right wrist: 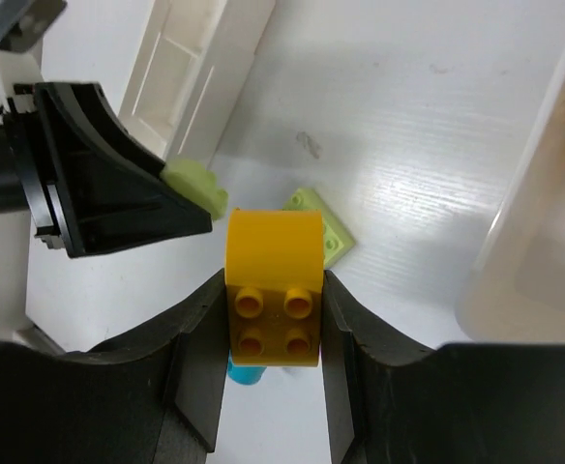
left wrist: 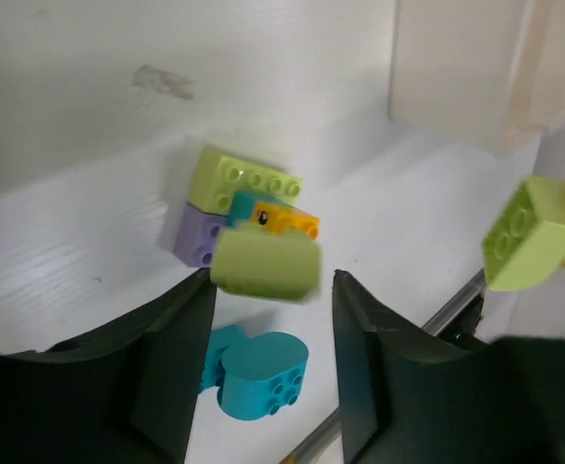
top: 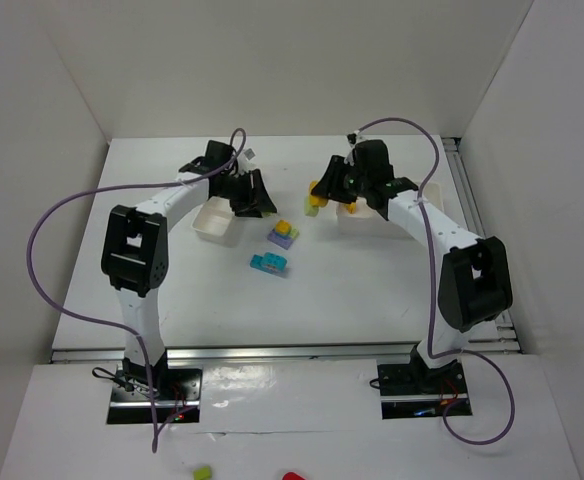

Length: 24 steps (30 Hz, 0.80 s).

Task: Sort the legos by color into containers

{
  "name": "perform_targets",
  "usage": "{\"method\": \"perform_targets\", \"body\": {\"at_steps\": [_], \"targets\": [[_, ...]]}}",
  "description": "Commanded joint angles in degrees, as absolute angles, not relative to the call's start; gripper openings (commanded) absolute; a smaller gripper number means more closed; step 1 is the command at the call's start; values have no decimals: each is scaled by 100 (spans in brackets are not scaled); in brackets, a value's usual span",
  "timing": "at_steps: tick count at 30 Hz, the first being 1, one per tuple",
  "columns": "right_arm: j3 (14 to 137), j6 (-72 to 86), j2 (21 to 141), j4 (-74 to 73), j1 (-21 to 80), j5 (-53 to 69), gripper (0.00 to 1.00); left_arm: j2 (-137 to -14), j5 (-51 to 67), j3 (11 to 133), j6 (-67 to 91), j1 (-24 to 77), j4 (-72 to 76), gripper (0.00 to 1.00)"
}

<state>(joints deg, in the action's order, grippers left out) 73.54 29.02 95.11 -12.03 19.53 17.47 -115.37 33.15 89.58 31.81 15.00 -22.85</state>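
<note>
Two robot arms reach over a white table (top: 372,290). The right gripper (right wrist: 273,290) pinches a yellow brick (right wrist: 273,256) firmly between its two fingers, studs facing the wrist camera, holding it above the table beside a white tray (right wrist: 529,242). The left gripper (left wrist: 271,285) hangs near a second white tray (top: 212,222). A blurred pale green brick (left wrist: 263,263) sits between its fingers with a slim gap on one side, and I cannot tell whether it is gripped. On the table between the trays lies a stack of bricks (top: 284,234) in pale green, purple, orange and cyan. Just beside it lies a cyan brick (top: 270,263).
</note>
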Motion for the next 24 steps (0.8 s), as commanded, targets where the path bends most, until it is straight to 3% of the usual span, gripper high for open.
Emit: {"method": "perform_targets", "body": {"at_steps": [1,2,4,11,19,23,24], "targets": [[7699,2812,9501,-1327,1916,1406,32,-11637,2443,9316,2831,1617,-3365,64],[7638,2812,9501,-1327,1916,1406,32,-11637,2539,9395,2830,1617,-3366,74],[7638,2760,9501,-1388,1916,1468,32,-11637,2706,9448,2664,1617,-3428,79],[7699,2689,9553,-1389,1916,1600,32,-11242,2892,9738,2364,1617,-3806,74],[7813,2689,9606,-1389,1916,1766,32,-11171,2320,10054,2425,1617,-3990,73],[7788,2575,9606,-1179,1916,2546,32,-11084,3424,9871,2364,1617,-3684,77],[7709,2697,9493,-1012,1864,3123,33,-11013,4524,9496,2364,1565,-3091,78]]}}
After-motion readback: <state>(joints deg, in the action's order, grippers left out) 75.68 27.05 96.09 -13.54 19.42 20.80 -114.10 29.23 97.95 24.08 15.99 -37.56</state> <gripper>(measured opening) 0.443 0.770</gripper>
